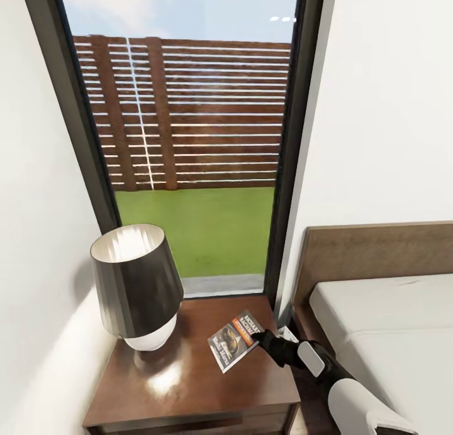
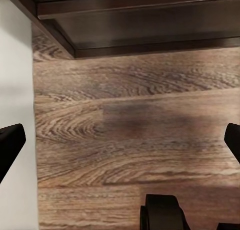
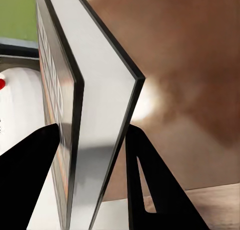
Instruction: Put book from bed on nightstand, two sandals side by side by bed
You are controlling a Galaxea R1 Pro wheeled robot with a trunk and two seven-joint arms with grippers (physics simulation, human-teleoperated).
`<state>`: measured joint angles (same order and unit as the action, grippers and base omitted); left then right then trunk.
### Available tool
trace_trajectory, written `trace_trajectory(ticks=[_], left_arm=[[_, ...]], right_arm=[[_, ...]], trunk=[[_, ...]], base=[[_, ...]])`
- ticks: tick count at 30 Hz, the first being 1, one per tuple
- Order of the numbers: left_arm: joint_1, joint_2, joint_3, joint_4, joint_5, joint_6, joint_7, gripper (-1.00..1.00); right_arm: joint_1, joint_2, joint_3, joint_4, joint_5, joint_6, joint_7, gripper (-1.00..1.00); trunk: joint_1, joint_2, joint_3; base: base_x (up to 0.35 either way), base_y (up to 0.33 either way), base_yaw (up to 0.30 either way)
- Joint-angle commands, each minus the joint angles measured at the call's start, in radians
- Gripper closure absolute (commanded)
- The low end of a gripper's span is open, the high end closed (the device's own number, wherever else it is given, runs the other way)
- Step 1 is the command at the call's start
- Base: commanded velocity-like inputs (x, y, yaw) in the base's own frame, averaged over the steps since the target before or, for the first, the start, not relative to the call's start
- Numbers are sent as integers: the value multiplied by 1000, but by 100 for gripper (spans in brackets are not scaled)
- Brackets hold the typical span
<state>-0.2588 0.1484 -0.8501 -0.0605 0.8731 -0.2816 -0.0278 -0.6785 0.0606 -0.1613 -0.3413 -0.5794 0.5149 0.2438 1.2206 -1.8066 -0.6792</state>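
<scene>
Our right gripper (image 1: 257, 338) clamps the book (image 1: 235, 341) over the nightstand (image 1: 189, 385) — a lamp (image 1: 135, 284) just beside, the bed (image 1: 390, 334) near. Our left gripper (image 2: 120, 140) hangs spread above floor (image 2: 130, 135).

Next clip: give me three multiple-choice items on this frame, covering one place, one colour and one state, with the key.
1. Where is the book?
A. over the nightstand
B. on the mattress
C. on the floor

2. What colour is the shade of the lamp?
A. red
B. dark grey
C. yellow

3. What is the right gripper doing?
A. hanging open over the bed
B. shut on the lamp
C. shut on the book

Key: 1 A, the head view shows it above the glossy top; 2 B, dark shade with a pale inside; 3 C, the right wrist view has its fingers on either side of the book.
</scene>
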Motion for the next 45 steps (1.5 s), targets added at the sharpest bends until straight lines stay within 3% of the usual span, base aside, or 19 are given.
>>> trace_trajectory(ticks=[1, 23, 34, 45], left_arm=[[0, 0, -7, 0, 11, -2, -3, -100], [0, 0, -7, -1, 11, -2, -4, -100], [0, 0, -7, -1, 11, -2, -4, -100], [0, 0, -7, -1, 11, -2, -4, -100]], right_arm=[[-1, 1, -7, -1, 0, 7, 1, 100], [-6, 1, -7, 0, -1, 10, 0, 100], [-8, 1, -7, -1, -1, 23, 3, 100], [-15, 3, -7, -1, -2, 27, 0, 100]], trunk=[[0, 0, -1], [77, -140, -64], [77, -140, -64], [119, -217, -98]], base=[[0, 0, 0], [0, 0, 0], [0, 0, 0], [0, 0, 0]])
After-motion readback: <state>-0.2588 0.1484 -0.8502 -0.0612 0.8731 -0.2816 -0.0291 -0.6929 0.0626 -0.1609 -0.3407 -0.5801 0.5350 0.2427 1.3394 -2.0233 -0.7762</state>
